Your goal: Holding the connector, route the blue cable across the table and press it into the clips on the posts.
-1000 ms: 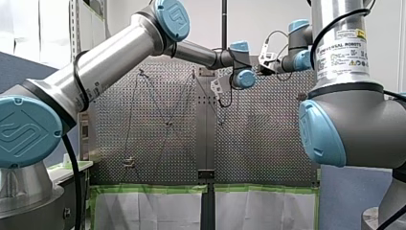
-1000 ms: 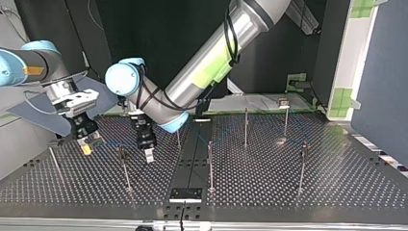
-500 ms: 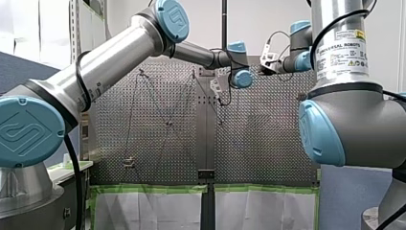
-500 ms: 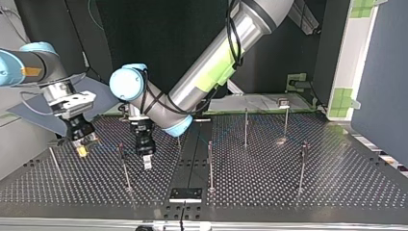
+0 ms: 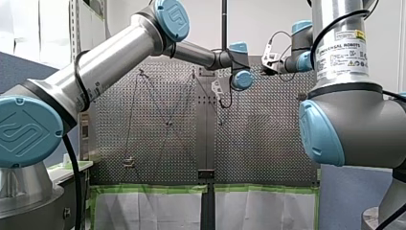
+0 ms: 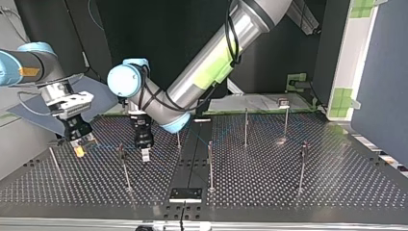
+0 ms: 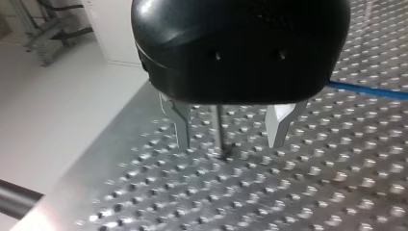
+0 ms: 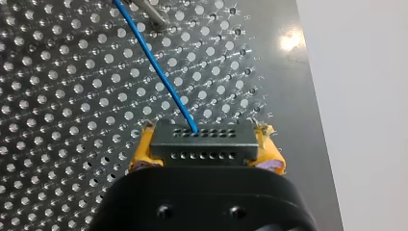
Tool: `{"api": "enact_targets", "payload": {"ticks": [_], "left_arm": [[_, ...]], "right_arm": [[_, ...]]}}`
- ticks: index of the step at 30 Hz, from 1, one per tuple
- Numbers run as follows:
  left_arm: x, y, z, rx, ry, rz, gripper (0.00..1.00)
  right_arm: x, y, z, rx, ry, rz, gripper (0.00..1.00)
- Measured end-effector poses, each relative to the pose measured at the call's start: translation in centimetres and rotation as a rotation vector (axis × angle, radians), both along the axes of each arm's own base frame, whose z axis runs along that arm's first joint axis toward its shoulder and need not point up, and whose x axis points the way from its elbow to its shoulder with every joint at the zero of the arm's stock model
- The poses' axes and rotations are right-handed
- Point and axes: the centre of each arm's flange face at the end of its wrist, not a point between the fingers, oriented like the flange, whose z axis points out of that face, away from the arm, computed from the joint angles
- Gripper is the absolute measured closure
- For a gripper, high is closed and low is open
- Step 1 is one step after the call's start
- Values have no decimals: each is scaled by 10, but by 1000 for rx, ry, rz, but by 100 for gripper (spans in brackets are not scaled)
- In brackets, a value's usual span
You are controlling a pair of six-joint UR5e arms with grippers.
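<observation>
Gripping: the connector (image 8: pixel 201 137) is pinched between the yellow pads (image 8: pixel 143 153) of the right gripper (image 8: pixel 206 155), just above the perforated table (image 6: pixel 288 192).
Cable: the blue cable (image 8: pixel 156 72) is led out of the connector's front face and slants away over the holes.
Left gripper (image 7: pixel 230 130): its metal fingers (image 7: pixel 181 122) are held spread and empty; a thin post (image 7: pixel 219 126) is seen in the gap, touched by neither.
Placement: in the top view both grippers are hung at the left, with a clip post (image 6: pixel 124 166) between them.
</observation>
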Motion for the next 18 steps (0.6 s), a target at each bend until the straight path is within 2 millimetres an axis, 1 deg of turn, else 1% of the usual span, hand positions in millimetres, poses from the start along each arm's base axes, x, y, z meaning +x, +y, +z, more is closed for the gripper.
{"api": "enact_targets", "payload": {"ticks": [1,2,3,4,5,7,12,18], "left_arm": [[-1,0,-3,7,9,-1,31],[-3,1,-7,13,17,-2,18],[-4,2,-12,21,28,-3,18],[-6,2,-16,26,37,-4,14],[-7,3,-20,30,46,-6,0],[-11,3,-27,37,64,-11,0],[-20,2,-34,30,100,-19,0],[-32,3,-34,19,136,-13,0]], "right_arm": [[0,0,0,0,0,0,100],[0,0,0,1,0,1,100],[0,0,0,1,1,1,100],[0,0,0,1,1,2,100],[0,0,0,1,1,2,100],[0,0,0,1,2,2,100],[0,1,-1,2,2,2,100],[1,1,-1,5,4,3,100]]}}
